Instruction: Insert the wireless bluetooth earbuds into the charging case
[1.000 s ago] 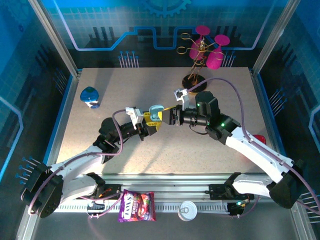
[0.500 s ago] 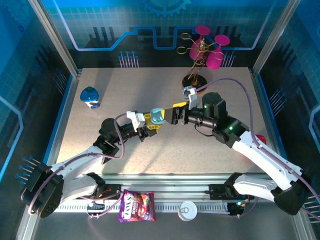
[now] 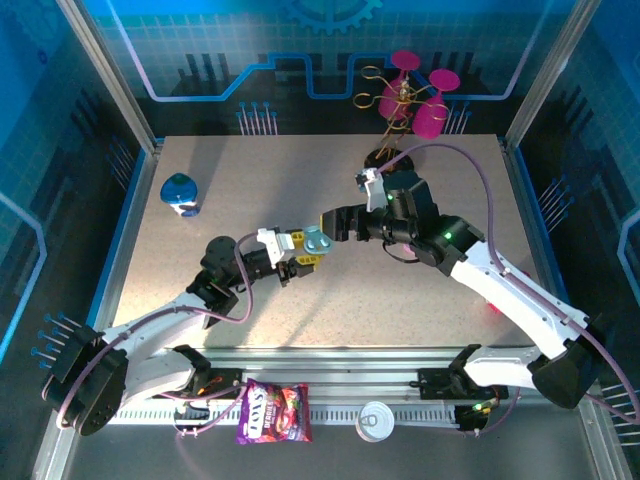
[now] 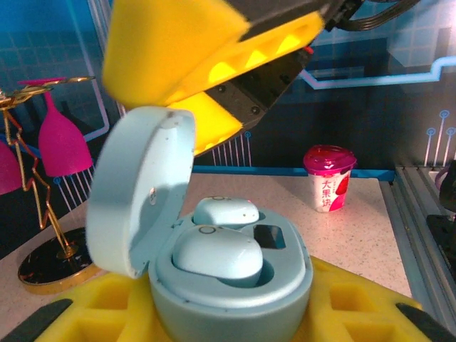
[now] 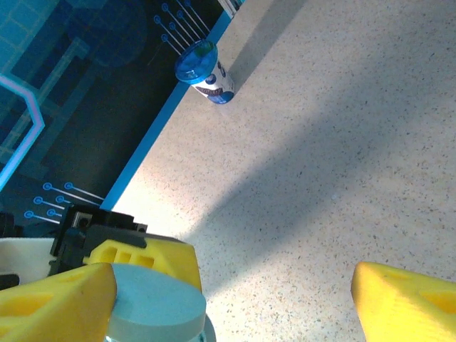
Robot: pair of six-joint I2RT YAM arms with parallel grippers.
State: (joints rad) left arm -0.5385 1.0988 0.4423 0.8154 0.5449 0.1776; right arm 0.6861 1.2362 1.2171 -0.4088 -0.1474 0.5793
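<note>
Both little light-blue plastic earbuds [image 4: 217, 255] look seated in the round pale-blue charging case [image 4: 235, 303], hinged lid [image 4: 142, 192] up, and the left gripper [image 3: 303, 249] is clamped tight on the case. Over the lid the right gripper [image 3: 330, 224] hangs spread wide, empty. I'd tip that lid shut gently, keeping the case level.

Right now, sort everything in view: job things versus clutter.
Job:
- case, open, in left gripper
- two earbuds seated in it
- right gripper, open, close by

Clutter:
- blue cup
- pink cup
- glass rack
- candy bag
- can
</note>
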